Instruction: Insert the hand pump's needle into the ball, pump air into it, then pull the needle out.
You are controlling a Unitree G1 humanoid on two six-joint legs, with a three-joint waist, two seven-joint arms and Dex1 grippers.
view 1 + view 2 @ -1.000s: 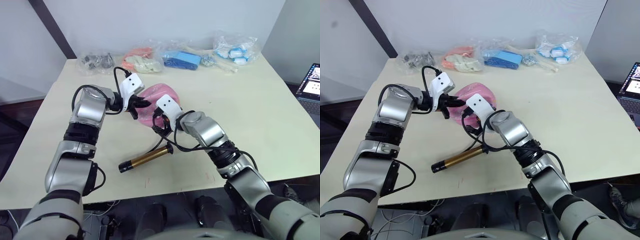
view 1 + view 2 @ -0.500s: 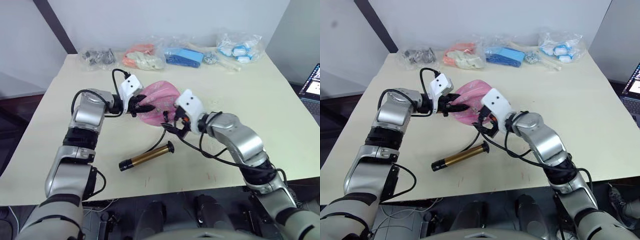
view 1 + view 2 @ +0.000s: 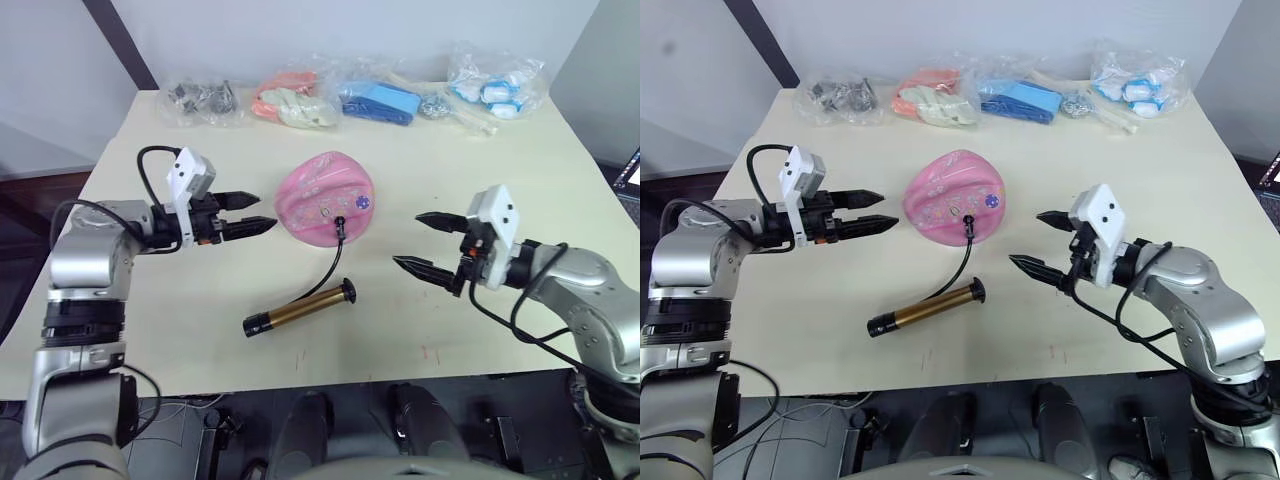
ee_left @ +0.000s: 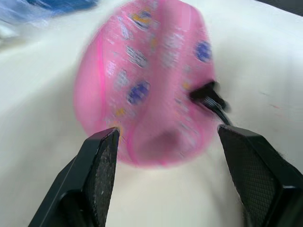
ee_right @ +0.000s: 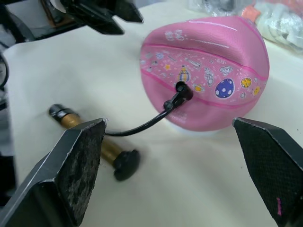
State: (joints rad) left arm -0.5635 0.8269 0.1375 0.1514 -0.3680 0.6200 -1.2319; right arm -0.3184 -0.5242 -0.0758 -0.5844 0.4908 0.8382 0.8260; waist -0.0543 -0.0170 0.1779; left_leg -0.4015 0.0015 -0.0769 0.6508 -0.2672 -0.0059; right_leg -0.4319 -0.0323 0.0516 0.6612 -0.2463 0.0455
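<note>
The pink ball (image 3: pixel 322 195) lies flattish on the cream table (image 3: pixel 520 150), at its middle. The hose's black end (image 3: pixel 340 224) is pressed into the ball's near side, which hides the needle. The thin hose (image 5: pixel 151 124) curves down to the hand pump (image 3: pixel 298 309), which lies flat in front of the ball with its gold barrel pointing left. My left gripper (image 3: pixel 258 211) hovers just left of the ball, open and empty. To the ball's right, well apart from it, my right gripper (image 3: pixel 408 240) is open wide with nothing in it.
Along the table's back edge lie several plastic bags: grey metal parts (image 3: pixel 200 97), orange and cream pieces (image 3: pixel 290 102), blue items (image 3: pixel 378 102), white and blue items (image 3: pixel 495 82). A laptop (image 3: pixel 632 170) stands past the right edge.
Both grippers have drawn back from the ball, left to the left and right to the right. The left gripper has opened. The ball now lies on the table with the hose end in it.
</note>
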